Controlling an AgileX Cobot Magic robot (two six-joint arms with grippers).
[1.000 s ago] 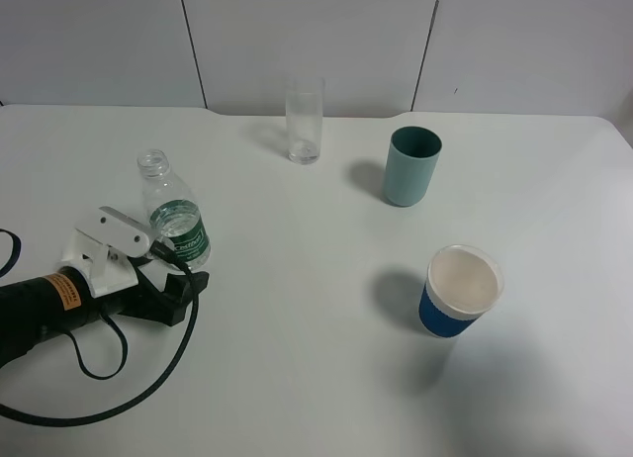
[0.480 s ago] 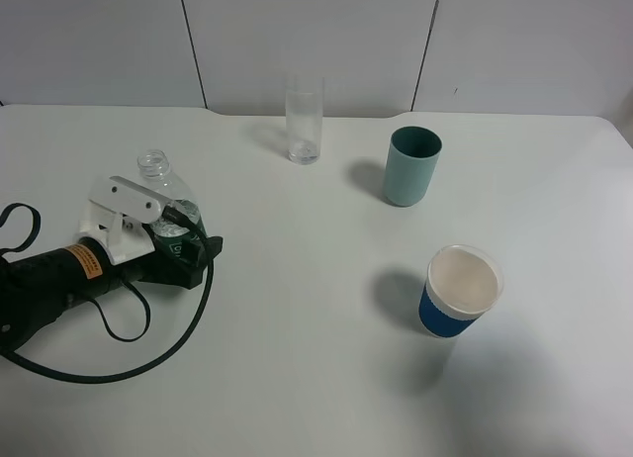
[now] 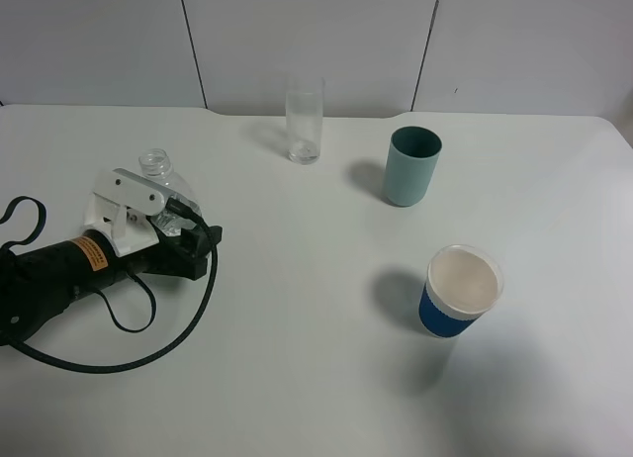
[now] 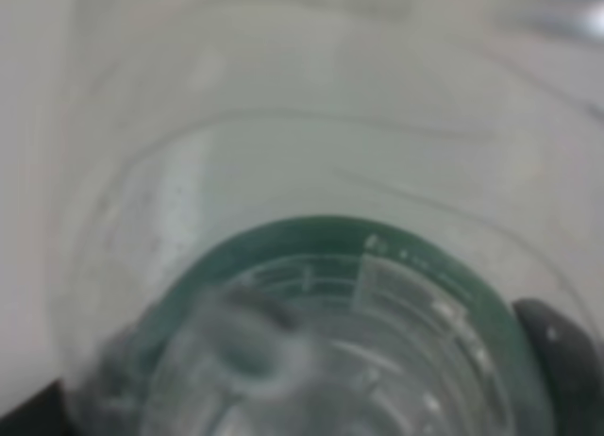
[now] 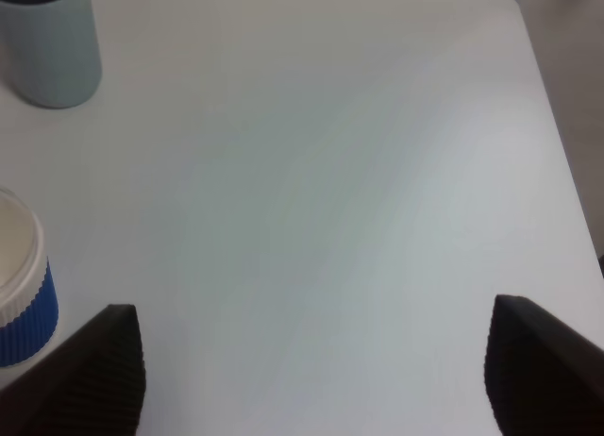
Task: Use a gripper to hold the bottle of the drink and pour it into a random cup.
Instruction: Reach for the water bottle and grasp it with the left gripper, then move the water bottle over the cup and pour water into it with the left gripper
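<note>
White desk (image 3: 297, 378), pale panel wall behind; left hand (image 3: 158, 212) has slid forward over last second, jaws now straddling bottle of the drink (image 3: 155, 166); bottle upright, uncapped, near desk's left side, not lifted; cannot tell whether pads grip yet; squeeze and lift likely next; glass cup (image 3: 305, 121) well apart at back; right hand (image 5: 326, 360) wide open, empty; green label (image 4: 311, 230) and orange arm sticker (image 3: 91, 253) unreadable.

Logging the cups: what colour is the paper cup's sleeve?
Blue, around the round white paper cup; clearest in the exterior high view.
</note>
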